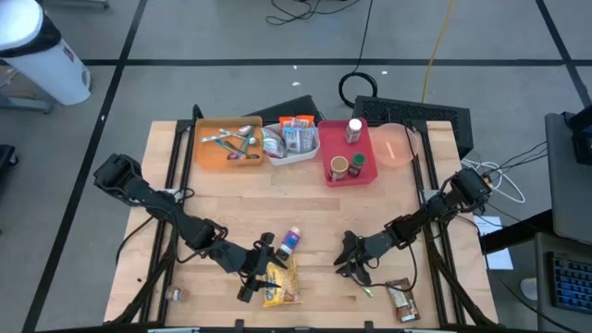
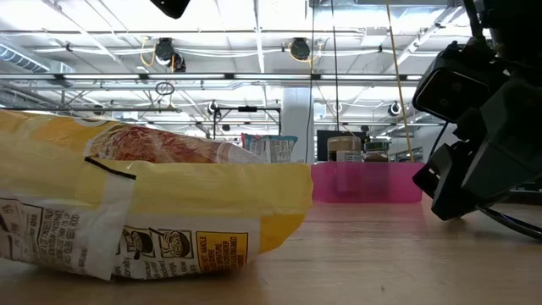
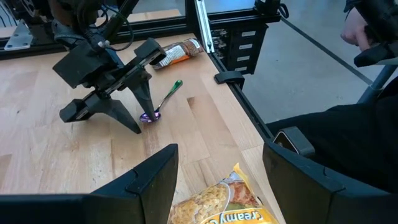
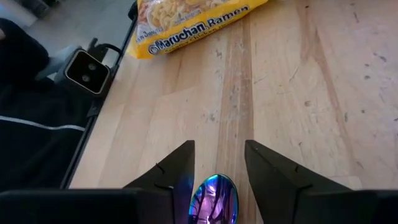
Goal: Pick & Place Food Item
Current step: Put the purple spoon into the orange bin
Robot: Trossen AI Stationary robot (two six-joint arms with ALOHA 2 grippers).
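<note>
Two arms are at work near the table's front edge. A yellow Maruchan ramen packet (image 1: 281, 285) lies flat there, and the left gripper (image 1: 262, 275) hovers right over it with its fingers (image 3: 151, 185) spread apart and nothing between them. That looks like the approach to a pick: the next move would be to lower onto the packet and close across it, and the slack, crinkly wrapper may slide or buckle. Just beside the packet, toward the table's middle, lies a small bottle with a purple label (image 1: 290, 242).

Off to the right, the right gripper (image 1: 350, 262) points down at a spoon (image 3: 161, 104) with a green handle and shiny purple bowl. Its fingertips (image 4: 176, 167) stand either side of the bowl, partly apart, and I cannot tell whether they grip it. A brown snack wrapper (image 1: 401, 298) lies near the front right corner.

Along the far edge stand an orange tray (image 1: 209, 154) of cutlery, a white tray (image 1: 294, 155) of packets, and a red tray (image 1: 365, 174) with small jars
</note>
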